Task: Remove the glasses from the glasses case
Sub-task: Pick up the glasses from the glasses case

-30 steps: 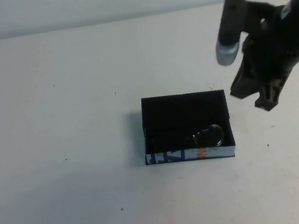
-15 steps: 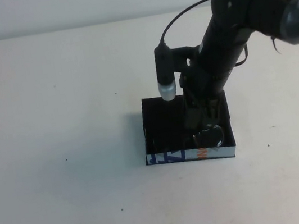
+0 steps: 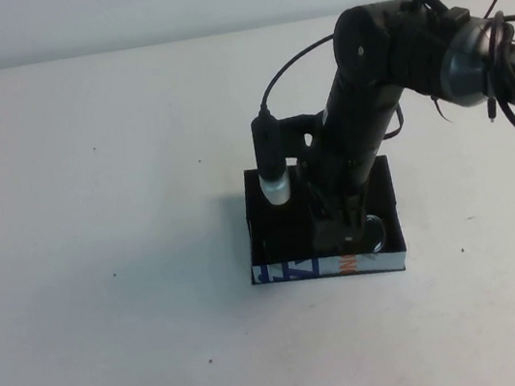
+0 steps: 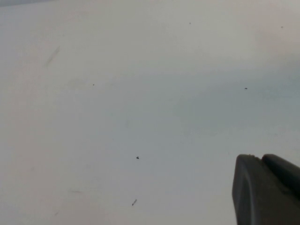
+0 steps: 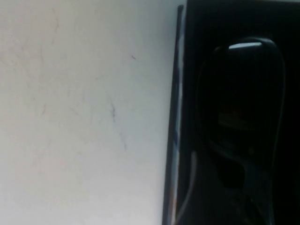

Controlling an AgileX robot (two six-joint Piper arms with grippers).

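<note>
I see 1 glasses case near the middle of the white table, with open tabletop on all 4 sides. The 1 pair of glasses lies along its near side. My right gripper reaches down inside the case just beside them; I cannot tell its opening. The left gripper hovers over bare table, opening unclear.

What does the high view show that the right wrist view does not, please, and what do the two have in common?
Only the high view shows the right gripper lowered into the glasses case, the case's printed white wall, and its place on the table. Only the right wrist view shows a close look at a dark tinted lens of the glasses. Both show case, glasses and table. The left gripper appears in neither.
</note>
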